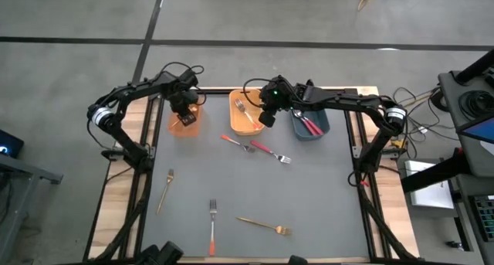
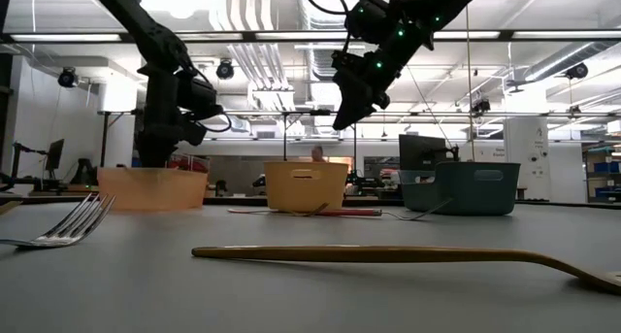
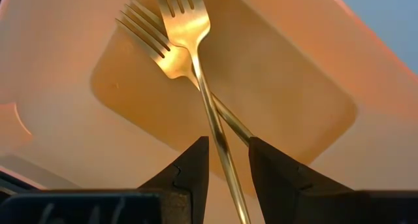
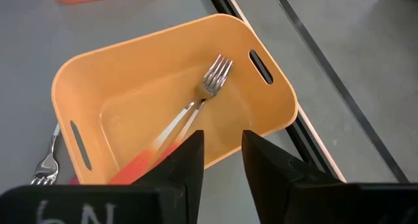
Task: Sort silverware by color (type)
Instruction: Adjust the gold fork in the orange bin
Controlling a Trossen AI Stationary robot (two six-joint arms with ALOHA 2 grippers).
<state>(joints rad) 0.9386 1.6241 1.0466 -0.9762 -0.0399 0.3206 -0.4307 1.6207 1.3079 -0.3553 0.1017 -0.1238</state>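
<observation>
My left gripper [image 1: 185,110] points down into the orange bin [image 1: 184,126], open. A gold fork [image 3: 186,34] slants up from the bin, and its handle runs between the two fingers. A second gold fork [image 3: 147,38] lies in the bin. My right gripper [image 1: 266,118] hangs open and holds nothing above the yellow bin [image 4: 274,119]. In that bin lie orange-handled forks [image 4: 212,80]. On the mat lie two gold forks [image 1: 165,189] [image 1: 265,225], two orange-handled forks [image 1: 212,226] and a red-handled fork [image 1: 235,141] [image 1: 272,153]. My left gripper has the gold fork's handle [image 3: 221,155] running up between its two fingers. The gap is wider than the handle, which lies close to one finger [image 3: 196,165]. Whether it touches that finger I cannot tell. The fork's tines point down into the bin.
The three bins stand in a row along the far edge; the blue bin [image 1: 311,124] at the right holds red-handled forks. Wooden strips border the grey mat [image 1: 324,203] on both sides. Cables run at the far right.
</observation>
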